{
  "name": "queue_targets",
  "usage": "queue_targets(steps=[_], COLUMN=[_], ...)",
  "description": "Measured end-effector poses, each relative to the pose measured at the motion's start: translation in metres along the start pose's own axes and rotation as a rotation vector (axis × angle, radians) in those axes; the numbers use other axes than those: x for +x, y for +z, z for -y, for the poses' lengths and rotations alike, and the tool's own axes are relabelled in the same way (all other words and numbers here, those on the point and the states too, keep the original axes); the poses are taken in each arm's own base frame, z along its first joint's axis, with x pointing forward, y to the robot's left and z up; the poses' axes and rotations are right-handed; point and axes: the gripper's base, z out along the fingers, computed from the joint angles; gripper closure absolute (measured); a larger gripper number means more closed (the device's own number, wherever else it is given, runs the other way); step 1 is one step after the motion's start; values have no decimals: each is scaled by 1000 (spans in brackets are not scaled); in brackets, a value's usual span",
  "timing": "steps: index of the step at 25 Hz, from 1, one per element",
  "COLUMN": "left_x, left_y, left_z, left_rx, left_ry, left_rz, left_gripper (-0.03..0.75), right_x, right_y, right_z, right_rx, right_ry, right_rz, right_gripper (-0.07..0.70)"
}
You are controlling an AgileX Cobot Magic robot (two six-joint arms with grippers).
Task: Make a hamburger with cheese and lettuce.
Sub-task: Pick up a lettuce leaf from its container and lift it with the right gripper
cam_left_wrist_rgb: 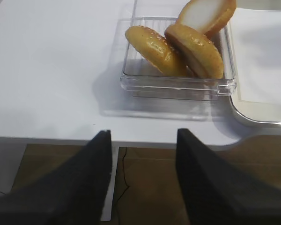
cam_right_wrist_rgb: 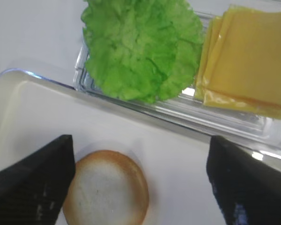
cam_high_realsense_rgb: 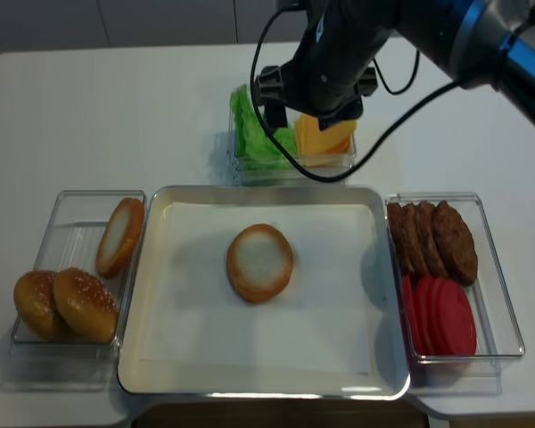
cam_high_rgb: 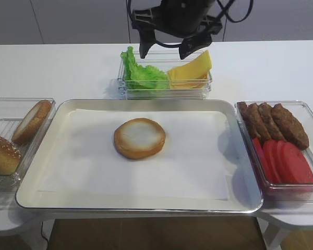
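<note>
White table (brown floor beneath), pale wall behind.

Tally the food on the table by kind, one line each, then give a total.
Bun halves, cut face showing: 2
Sesame bun tops: 2
Lettuce: 1 leaf visible
Cheese: at least 2 slices; the stack hides any more
Meat patties: 4
Tomato slices: 4, overlapping

Total: at least 15 pieces
</note>
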Motion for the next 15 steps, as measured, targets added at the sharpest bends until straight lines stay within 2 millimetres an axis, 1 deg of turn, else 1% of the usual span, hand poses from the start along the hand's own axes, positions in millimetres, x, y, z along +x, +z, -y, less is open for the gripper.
queue_targets(steps=[3,10,15], left_x=[0,0,0], left_y=[0,0,0], left_z=[0,0,0], left_rx=[0,0,0], left_ry=[0,0,0], left_rz=[0,0,0], left_gripper=[379,379,379], right_x=[-7,-22,-28], right_y=[10,21,38], right_z=[-1,-4,-4], right_rx=[-15,-65,-82], right_ry=[4,9,17], right_rz=[62,228,288], right_gripper=[-64,-64,-64])
